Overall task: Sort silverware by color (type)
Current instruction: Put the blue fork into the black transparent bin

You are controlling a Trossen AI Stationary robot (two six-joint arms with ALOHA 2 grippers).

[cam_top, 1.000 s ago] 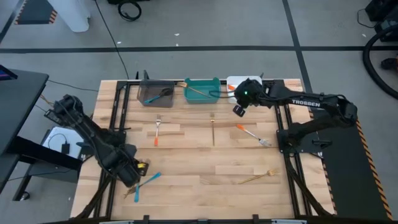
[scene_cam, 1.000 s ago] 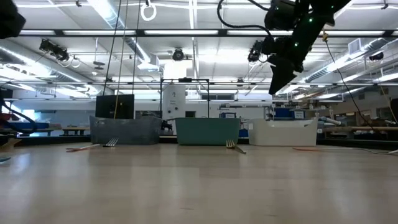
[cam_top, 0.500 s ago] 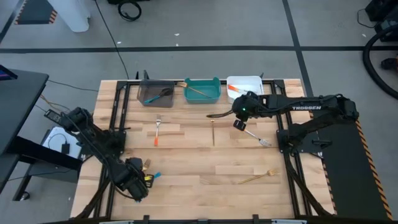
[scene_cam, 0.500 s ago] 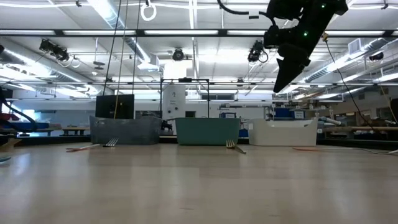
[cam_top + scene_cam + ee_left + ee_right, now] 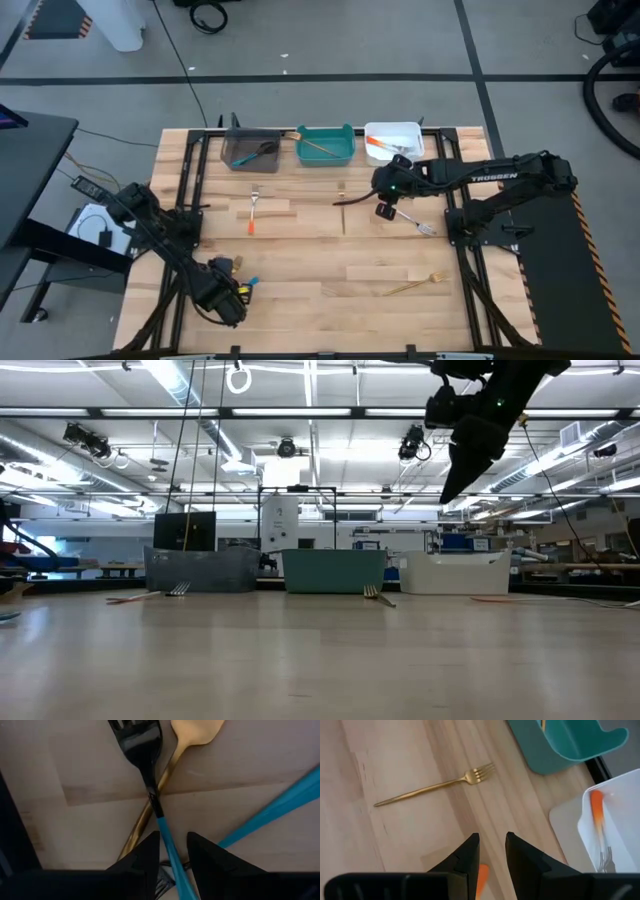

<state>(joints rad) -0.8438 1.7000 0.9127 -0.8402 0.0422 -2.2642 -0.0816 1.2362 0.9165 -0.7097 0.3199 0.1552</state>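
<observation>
Blue-handled fork (image 5: 159, 815) lies between left gripper (image 5: 172, 852) fingers, over gold utensil (image 5: 165, 775).

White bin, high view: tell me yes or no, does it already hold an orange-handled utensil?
Yes, an orange-handled utensil lies inside the white bin at the back right of the table.
</observation>
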